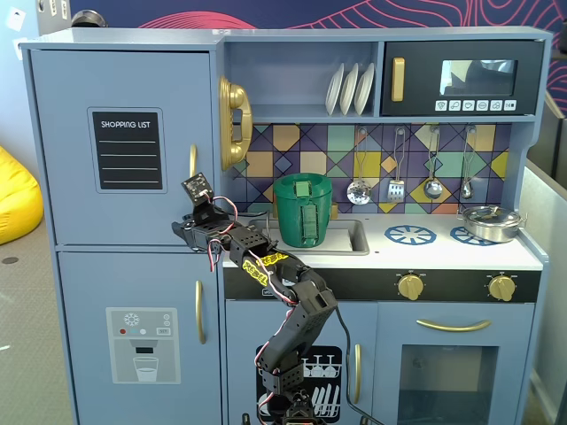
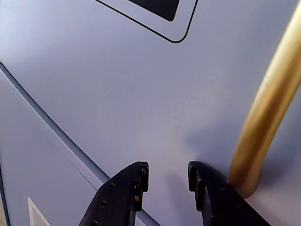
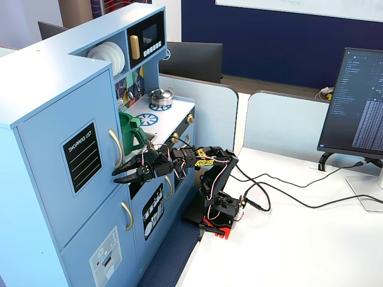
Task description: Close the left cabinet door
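Note:
The left cabinet door (image 1: pixel 124 97) is light blue with a black "SHOPPING LIST" panel and a curved gold handle (image 1: pixel 192 164). It looks flush with the cabinet front in both fixed views. My gripper (image 1: pixel 182 232) is at the door's lower right corner, just below the handle. In the wrist view the gripper (image 2: pixel 168 178) points at the door face (image 2: pixel 141 94), and its two black fingers (image 2: pixel 131 188) stand apart with nothing between them. The handle's foot (image 2: pixel 263 122) is right beside the right finger. From the side, the gripper (image 3: pixel 118 175) tips are at the door (image 3: pixel 54 149).
Below is the blue door with the water-dispenser graphic (image 1: pixel 142 345). A green pot (image 1: pixel 303 210) stands in the sink behind the arm. A gold phone (image 1: pixel 234 121) hangs beside the door. A monitor (image 3: pixel 359 107) and cables (image 3: pixel 287 197) are on the white table.

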`<move>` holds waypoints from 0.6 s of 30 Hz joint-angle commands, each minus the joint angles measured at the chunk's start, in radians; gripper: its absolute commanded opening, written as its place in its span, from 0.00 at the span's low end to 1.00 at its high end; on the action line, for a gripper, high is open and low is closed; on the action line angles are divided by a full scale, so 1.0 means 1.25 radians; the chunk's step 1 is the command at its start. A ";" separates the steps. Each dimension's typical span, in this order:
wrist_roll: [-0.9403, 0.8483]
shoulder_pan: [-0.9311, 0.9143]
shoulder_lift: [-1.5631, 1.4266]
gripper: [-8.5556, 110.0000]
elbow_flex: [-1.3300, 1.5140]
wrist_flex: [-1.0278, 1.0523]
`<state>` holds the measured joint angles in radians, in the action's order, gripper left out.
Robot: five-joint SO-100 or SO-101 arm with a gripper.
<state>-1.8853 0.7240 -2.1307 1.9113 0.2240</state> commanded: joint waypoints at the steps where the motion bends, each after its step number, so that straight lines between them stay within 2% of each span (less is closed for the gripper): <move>1: 0.013 -0.004 -0.055 0.07 0.001 -0.006; 5: 0.129 0.074 -0.157 0.07 0.022 0.162; 11: 0.129 0.162 -0.318 0.07 0.101 0.367; 18: 0.161 0.064 -0.466 0.07 0.233 0.459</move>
<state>-1.7165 0.8759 -2.6047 2.1690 0.7455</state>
